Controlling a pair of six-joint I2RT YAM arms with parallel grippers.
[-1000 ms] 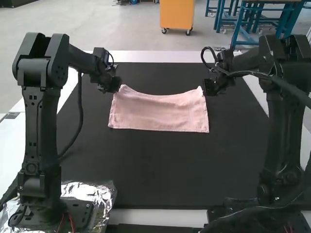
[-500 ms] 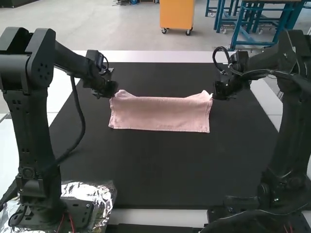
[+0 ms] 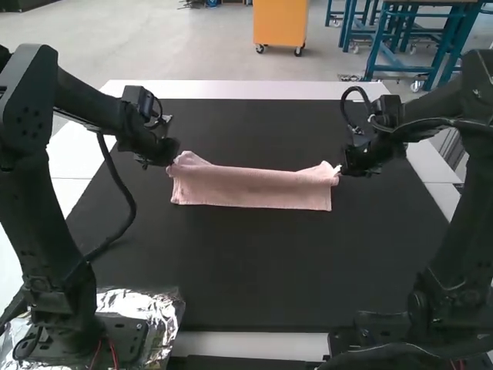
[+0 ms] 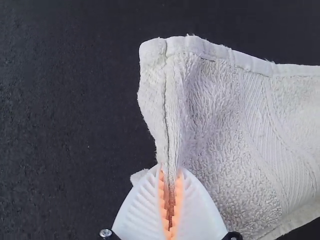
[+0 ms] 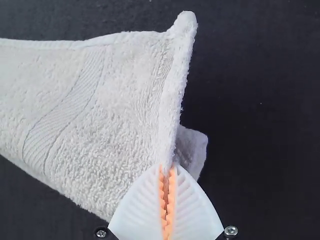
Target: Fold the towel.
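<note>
Towel (image 3: 250,189), pinched at its left and right ends in my two grippers over the black mat (image 3: 254,266).
Nearest, crumpled foil (image 3: 158,308) lay by the base of my left arm; beyond it came the mat, then the towel's near edge, running almost straight across as a long, low strip. Farther back, the strip's upper edge dipped between my grips. My left gripper (image 3: 163,150) had its white ribbed fingers closed on the cloth's side edge, seam between the orange pads, a bit of cloth poking out beside them. My right gripper (image 3: 356,160) squeezed the other side edge, a small flap sticking out behind. Last came the white table edge (image 3: 254,90).
</note>
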